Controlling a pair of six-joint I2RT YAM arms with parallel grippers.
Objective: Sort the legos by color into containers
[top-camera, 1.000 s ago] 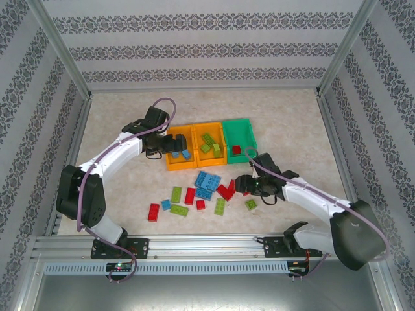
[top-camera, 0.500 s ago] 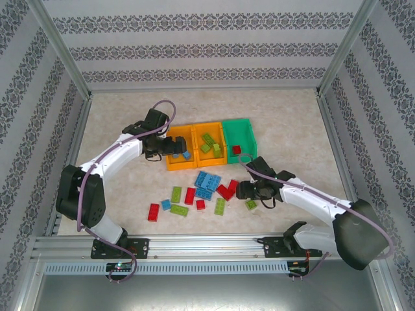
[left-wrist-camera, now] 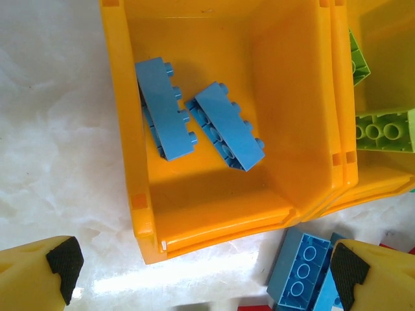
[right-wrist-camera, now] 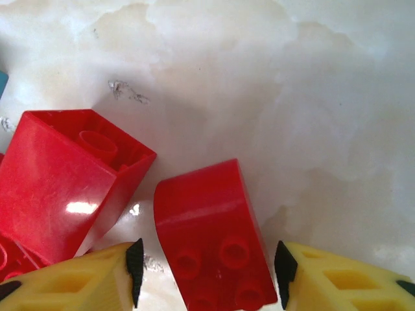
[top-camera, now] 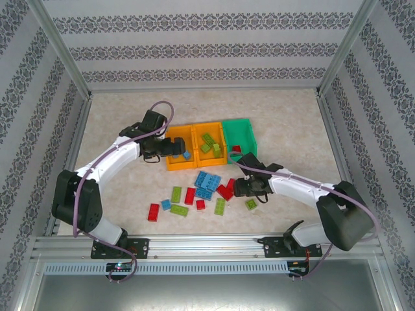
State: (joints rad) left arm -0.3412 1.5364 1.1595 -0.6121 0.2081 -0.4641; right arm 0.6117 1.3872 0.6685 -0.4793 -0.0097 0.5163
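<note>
Pale marbled tabletop (top-camera: 292,116), white walls (top-camera: 207,39) with grey damask bands, aluminium frame posts (top-camera: 60,48), bright even light

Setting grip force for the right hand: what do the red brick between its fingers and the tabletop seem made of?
Red brick: likely hard moulded plastic, glossy; a soft highlight crosses its curved top. Tabletop: smooth, marbled, with sheen; stone or laminate, can't tell.
</note>
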